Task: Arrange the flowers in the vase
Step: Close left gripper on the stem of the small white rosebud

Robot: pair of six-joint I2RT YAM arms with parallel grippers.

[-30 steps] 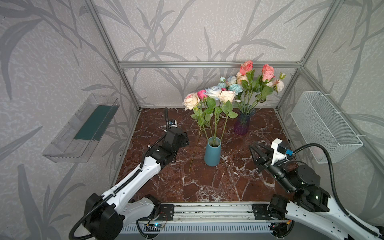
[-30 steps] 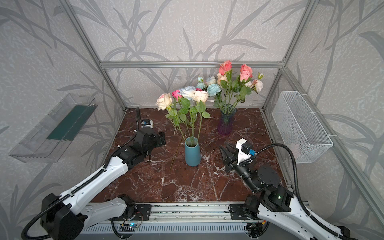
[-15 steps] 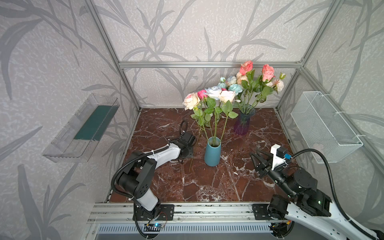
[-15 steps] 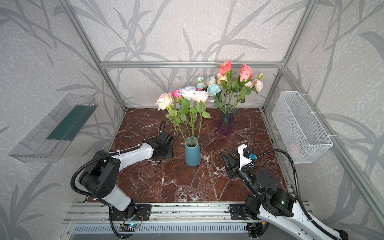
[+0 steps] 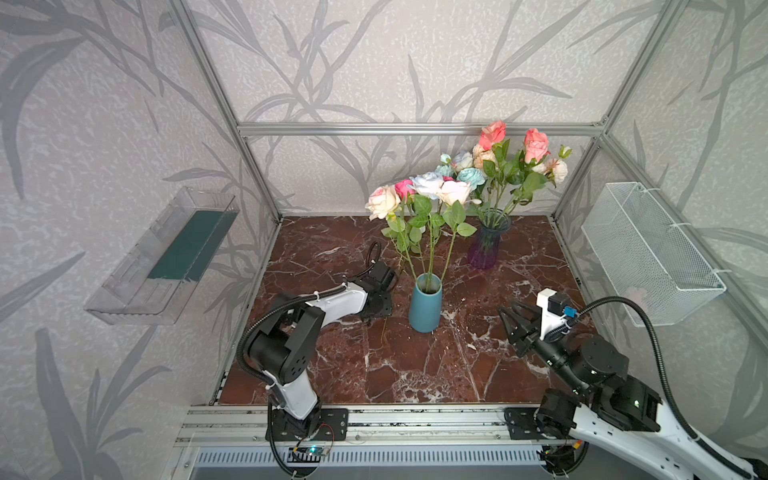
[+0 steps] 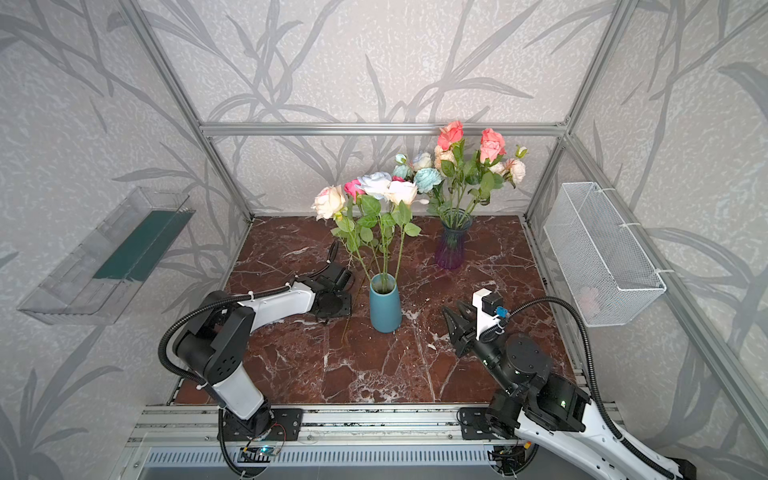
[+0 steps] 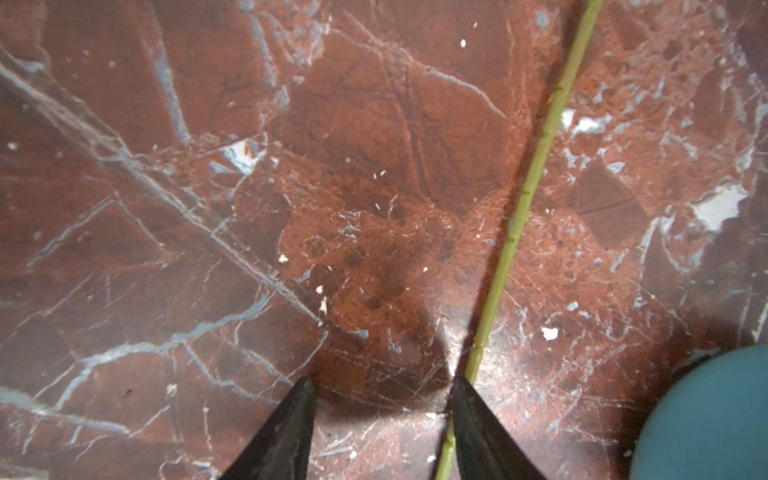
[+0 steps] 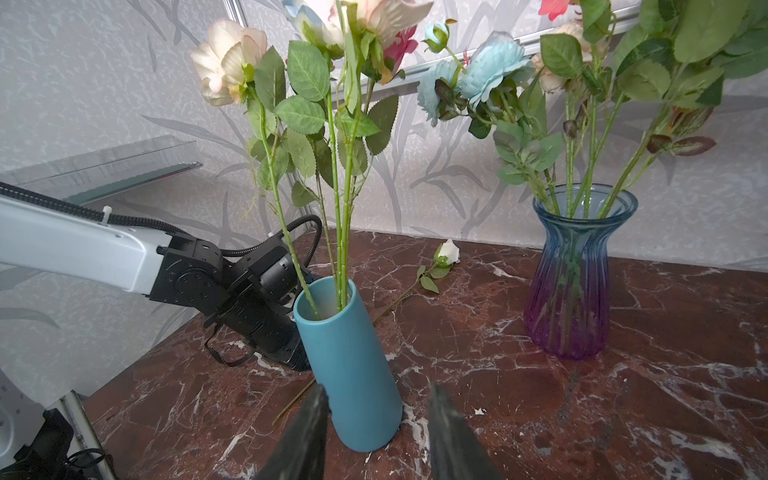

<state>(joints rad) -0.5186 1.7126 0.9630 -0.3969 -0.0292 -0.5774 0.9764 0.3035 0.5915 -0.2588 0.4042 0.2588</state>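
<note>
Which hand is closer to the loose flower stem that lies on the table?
Left. The left hand is low over the stem, which passes right beside one finger. The right hand is apart from it, beyond the blue vase.

Both arms (image 5: 623, 419) have white links (image 5: 345, 297), black joints (image 5: 282, 353) and ribbed black cables (image 8: 54, 202).

grey leaf-patterned wallpaper walls (image 5: 374, 62), braced by silver aluminium frame bars (image 5: 415, 129). red-brown veined marble desk (image 5: 415, 374). clear plastic wall tray (image 5: 120, 299) mounted left; white wire mesh basket (image 5: 648, 257) mounted right.
</note>
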